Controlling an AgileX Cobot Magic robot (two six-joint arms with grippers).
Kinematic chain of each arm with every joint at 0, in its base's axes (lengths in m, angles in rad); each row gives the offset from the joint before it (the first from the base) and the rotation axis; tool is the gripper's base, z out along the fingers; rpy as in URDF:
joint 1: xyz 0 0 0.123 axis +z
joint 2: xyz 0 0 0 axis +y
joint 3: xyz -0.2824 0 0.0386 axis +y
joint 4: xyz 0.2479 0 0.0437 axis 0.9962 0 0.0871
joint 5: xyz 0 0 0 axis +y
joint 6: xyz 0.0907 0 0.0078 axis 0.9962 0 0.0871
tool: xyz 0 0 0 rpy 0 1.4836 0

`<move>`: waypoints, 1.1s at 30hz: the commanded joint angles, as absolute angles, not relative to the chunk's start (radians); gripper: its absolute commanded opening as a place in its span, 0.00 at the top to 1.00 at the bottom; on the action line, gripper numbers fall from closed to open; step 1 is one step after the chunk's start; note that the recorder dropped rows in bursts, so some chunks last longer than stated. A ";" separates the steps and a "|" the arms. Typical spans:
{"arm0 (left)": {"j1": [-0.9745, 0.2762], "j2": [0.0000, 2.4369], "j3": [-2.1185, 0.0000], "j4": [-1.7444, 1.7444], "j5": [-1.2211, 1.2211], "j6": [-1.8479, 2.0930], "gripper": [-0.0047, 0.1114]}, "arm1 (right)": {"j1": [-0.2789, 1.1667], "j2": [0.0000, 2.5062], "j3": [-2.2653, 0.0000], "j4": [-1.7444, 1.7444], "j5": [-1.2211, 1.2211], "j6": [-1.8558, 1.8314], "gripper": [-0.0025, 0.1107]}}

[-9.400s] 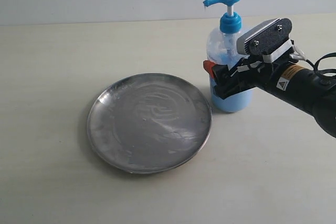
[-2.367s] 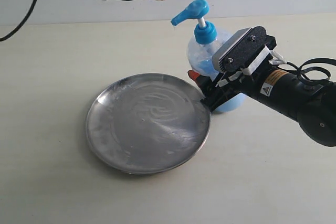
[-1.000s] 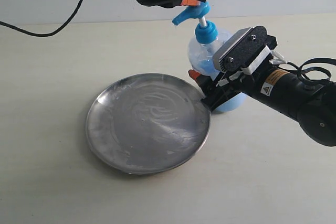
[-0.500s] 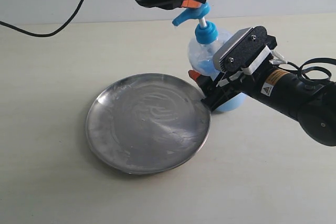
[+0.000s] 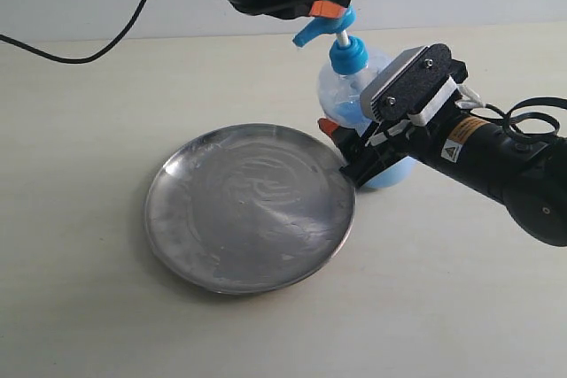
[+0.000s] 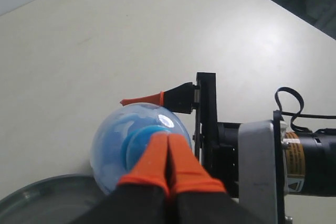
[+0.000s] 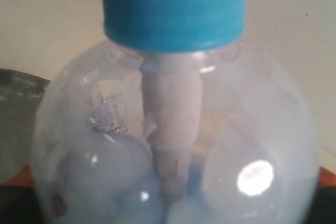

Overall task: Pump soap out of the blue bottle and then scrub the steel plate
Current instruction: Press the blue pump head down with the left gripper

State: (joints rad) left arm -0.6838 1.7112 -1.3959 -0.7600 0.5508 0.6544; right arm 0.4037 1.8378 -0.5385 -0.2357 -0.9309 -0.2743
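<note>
Steel plate (image 5: 252, 210) lay just beside the right gripper (image 5: 347, 152), nothing fresh pumped onto it. That gripper clamped the blue bottle (image 5: 354, 86). Above it, the left gripper (image 5: 321, 8), tips pinched together, had dropped onto the pump head (image 5: 319, 28); pumping looked imminent. Bare table (image 5: 461, 307) gave room round most of the plate.

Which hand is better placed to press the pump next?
Left, most likely. The left hand, closed, sits right at the top of the pump head, ready to push down. The right hand is clamped around the blue bottle, holding it tipped toward the steel plate, so it's busy.
</note>
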 commanded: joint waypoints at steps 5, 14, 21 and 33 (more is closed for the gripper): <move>-0.687 1.767 -1.383 -0.734 0.639 0.650 0.96 | 0.408 1.831 -0.546 -0.288 -0.952 -0.261 0.98; -0.687 1.792 -1.383 -0.714 0.635 0.647 0.96 | 0.408 1.831 -0.546 -0.295 -0.952 -0.261 0.98; -0.687 1.792 -1.383 -0.694 0.620 0.640 0.96 | 0.408 1.831 -0.546 -0.318 -0.954 -0.261 0.98; -0.687 1.851 -1.383 -0.658 0.603 0.615 0.96 | 0.408 1.831 -0.546 -0.317 -0.956 -0.261 0.98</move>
State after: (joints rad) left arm -0.6818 1.7708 -1.4160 -0.7344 0.5339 0.6276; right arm 0.3999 1.8378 -0.5419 -0.2345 -0.9291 -0.2502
